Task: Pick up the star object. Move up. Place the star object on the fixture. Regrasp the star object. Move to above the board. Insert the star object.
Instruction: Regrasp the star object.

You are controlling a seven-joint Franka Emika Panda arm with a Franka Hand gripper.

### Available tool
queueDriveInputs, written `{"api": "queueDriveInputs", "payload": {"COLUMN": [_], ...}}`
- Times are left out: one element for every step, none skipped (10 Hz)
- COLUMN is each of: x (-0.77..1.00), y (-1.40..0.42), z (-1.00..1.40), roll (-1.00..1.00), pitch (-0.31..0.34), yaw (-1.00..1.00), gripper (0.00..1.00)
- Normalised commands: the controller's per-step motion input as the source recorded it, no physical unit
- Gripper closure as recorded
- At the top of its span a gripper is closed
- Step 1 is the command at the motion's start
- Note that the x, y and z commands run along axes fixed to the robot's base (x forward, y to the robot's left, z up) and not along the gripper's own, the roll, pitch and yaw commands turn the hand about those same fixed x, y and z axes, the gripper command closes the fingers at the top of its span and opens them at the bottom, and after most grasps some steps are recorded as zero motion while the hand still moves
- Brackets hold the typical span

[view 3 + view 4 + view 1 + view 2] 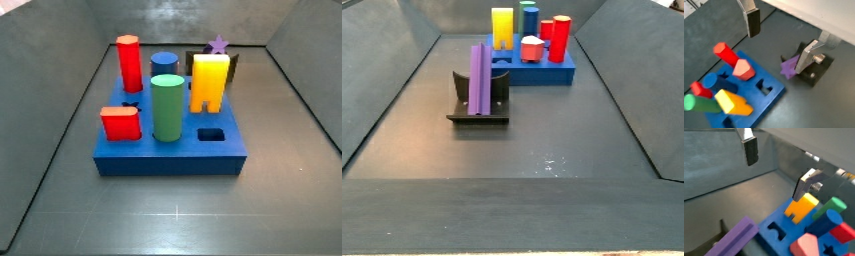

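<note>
Star object, purple and long, stands upright on the fixture, leaning against its upright wall; you see it at about 10 o'clock of centre in a side view, with the board behind it toward 12 o'clock. In a side view only its star tip shows, peeking over the yellow arch piece at the far edge of the board. Your jaws hang spread wide with nothing between them, above the dark floor, apart from the star object and the fixture. On the board you can pick out a red hexagonal peg, a green cylinder, a blue cylinder and a short red block.
</note>
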Motion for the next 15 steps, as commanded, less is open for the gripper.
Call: {"api": "queueDriveInputs", "payload": {"x": [-0.02,-0.02,-0.01,0.00,0.01,0.01,0.01,0.02,0.02,0.04,0.05,0.07,0.08,0.09,0.09], "y": [-0.03,-0.03,-0.02,-0.02,-0.02,-0.02,-0.02,-0.02,-0.02,-0.02,-0.03,-0.03,-0.03,-0.04,-0.04], "z": [0.00,0.02,0.01,0.00,0.01,0.01,0.00,0.00,0.00,0.00,0.00,0.00,0.00,0.00,0.00], "roll": [1.00,1.00,1.00,1.00,1.00,1.00,1.00,1.00,1.00,1.00,1.00,1.00,1.00,1.00,1.00], "pitch": [0.026,0.023,0.020,0.018,0.017,0.022,0.029,0.036,0.045,0.057,0.070,0.087,0.106,0.137,0.156], "yaw": [0.03,0.03,0.03,0.03,0.03,0.04,0.04,0.04,0.04,0.05,0.05,0.06,0.07,0.08,0.10], "gripper": [0.00,0.00,0.00,0.00,0.00,0.00,0.00,0.00,0.00,0.00,0.00,0.00,0.00,0.00,0.00]}}
